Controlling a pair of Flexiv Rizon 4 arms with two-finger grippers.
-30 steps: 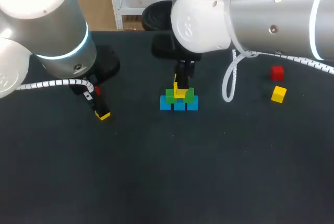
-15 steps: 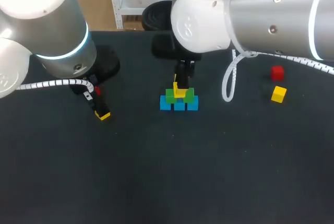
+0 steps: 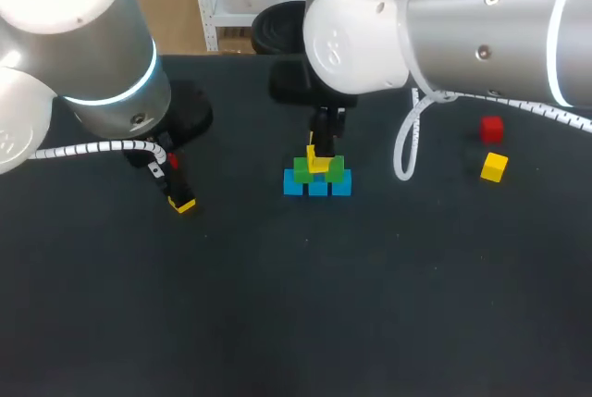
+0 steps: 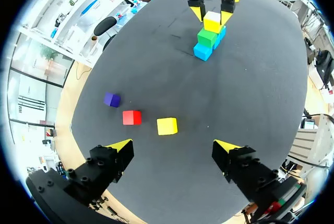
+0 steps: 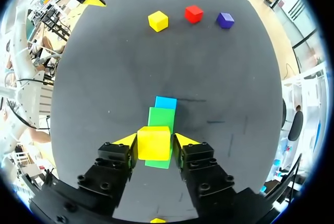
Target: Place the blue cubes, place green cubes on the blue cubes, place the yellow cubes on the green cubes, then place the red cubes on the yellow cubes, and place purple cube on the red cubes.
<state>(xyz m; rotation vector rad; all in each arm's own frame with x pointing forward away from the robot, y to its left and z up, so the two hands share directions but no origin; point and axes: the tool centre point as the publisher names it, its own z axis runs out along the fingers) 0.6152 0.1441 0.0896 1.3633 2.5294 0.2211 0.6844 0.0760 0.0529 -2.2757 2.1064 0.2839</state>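
Observation:
A row of blue cubes (image 3: 317, 186) lies mid-table with green cubes (image 3: 321, 172) on top. My right gripper (image 3: 320, 151) stands over this stack, shut on a yellow cube (image 5: 154, 142) that rests on the green cubes (image 5: 162, 117); a blue cube (image 5: 166, 102) shows beyond. In the left wrist view that yellow cube (image 4: 212, 22) sits between the right gripper's tips. My left gripper (image 4: 173, 145) hangs open and empty at the table's left (image 3: 177, 192). Ahead of it lie a yellow cube (image 4: 167, 126), a red cube (image 4: 131, 117) and a purple cube (image 4: 111, 99).
A second red cube (image 3: 491, 128) and another yellow cube (image 3: 494, 167) lie at the right side of the table. The dark table (image 3: 305, 304) stretches wide in front of the stack.

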